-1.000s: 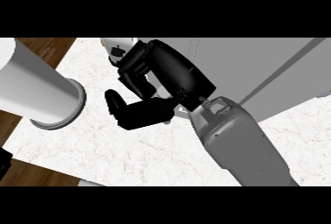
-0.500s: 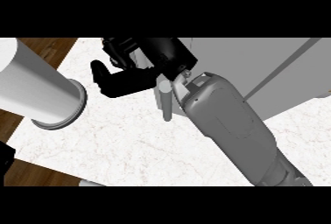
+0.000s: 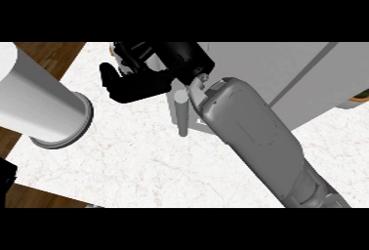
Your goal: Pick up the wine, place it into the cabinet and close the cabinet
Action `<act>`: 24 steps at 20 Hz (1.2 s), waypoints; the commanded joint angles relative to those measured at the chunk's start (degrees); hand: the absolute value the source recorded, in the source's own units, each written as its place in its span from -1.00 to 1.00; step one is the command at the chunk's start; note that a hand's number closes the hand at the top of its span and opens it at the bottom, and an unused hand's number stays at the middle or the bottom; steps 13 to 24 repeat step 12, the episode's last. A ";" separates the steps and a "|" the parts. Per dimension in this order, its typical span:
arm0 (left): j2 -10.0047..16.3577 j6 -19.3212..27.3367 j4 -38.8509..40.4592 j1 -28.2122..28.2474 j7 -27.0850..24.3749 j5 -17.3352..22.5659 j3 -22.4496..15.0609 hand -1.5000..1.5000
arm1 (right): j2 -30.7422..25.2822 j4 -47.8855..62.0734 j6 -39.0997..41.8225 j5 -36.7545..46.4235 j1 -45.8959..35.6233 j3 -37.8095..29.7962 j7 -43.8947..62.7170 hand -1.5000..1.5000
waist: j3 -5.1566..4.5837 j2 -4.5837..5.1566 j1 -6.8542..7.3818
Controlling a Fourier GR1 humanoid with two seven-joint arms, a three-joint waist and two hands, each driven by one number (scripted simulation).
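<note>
Apparently the door-closing step.
Right hand (image 3: 140, 88), upper centre, is curled, empty-looking, at the cabinet (image 3: 274, 68) edge, likely for pushing; wine is unseen, presumably inside; left hand (image 3: 4, 177), a lower-left sliver, cannot be judged.

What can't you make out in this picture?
- The wine: nowhere to be seen in the head view; perhaps behind the right hand or inside the cabinet.
- Cabinet's inside: hidden by its own grey panels.
- A black shape at the left edge: cut off, possibly the left hand.
- An orange thing at the right edge: cut off.
</note>
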 commanded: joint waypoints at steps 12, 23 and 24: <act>-0.97 0.96 0.79 0.77 -0.60 -0.18 0.47 1.00 | -7.29 12.83 3.14 -1.58 2.55 -6.59 -8.85 1.00 | 1.17 3.57 -4.07; -0.97 0.96 0.79 0.77 -0.60 -0.18 0.47 1.00 | -7.29 12.83 3.14 -1.58 2.55 -6.59 -8.85 1.00 | 1.17 3.57 -4.07; -0.97 0.96 0.79 0.77 -0.60 -0.18 0.47 1.00 | -7.29 12.83 3.14 -1.58 2.55 -6.59 -8.85 1.00 | 1.17 3.57 -4.07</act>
